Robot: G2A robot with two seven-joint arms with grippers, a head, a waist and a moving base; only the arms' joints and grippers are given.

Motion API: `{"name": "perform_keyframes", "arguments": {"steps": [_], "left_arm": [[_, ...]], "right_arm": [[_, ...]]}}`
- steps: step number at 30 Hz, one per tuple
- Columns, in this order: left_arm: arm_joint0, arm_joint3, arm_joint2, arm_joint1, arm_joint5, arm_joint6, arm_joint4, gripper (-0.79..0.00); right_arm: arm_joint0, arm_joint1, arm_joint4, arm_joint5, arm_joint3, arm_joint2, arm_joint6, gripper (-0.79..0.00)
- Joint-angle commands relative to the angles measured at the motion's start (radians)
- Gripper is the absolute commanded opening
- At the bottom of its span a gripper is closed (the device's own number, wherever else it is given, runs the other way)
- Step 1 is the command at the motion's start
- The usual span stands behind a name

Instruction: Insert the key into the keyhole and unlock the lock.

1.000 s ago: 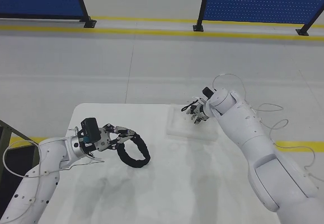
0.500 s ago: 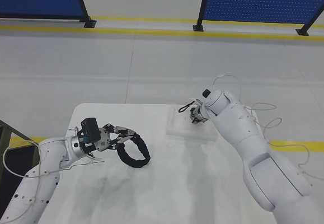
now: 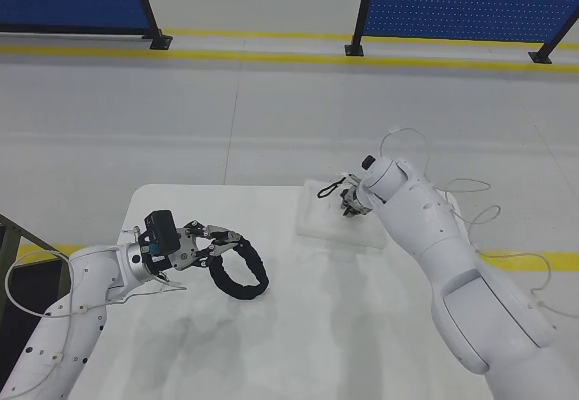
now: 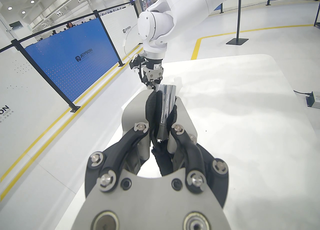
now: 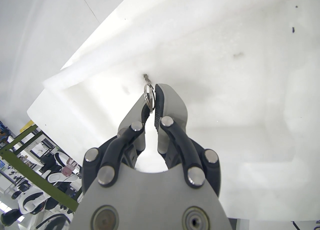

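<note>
at the tips of the right gripper [image 5: 151, 99], the key ring [image 5: 149, 94] sits pinched.

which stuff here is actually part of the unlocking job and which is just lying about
In the job:
- cable lock, held in the left end effector
- key ring, pinched in the right end effector

Lying about:
- white foam block below the key ring
- small grey box beyond the table
- blue barriers on the floor
</note>
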Motion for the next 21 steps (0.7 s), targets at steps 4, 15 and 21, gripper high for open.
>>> {"name": "perform_keyframes", "arguments": {"steps": [4,15,21], "left_arm": [[0.0,0.0,0.0,0.0,0.0,0.0,0.0,-0.785],[0.0,0.0,0.0,0.0,0.0,0.0,0.0,-0.785],[0.0,0.0,0.0,0.0,0.0,0.0,0.0,-0.785]], "right_arm": [[0.012,-0.004,-0.08,0.026,-0.01,-0.039,0.082,-0.785],[0.042,0.006,-0.109,-0.019,-0.021,-0.032,0.176,-0.785],[0.021,0.002,-0.204,0.109,-0.053,-0.063,0.077,-0.785]]}}
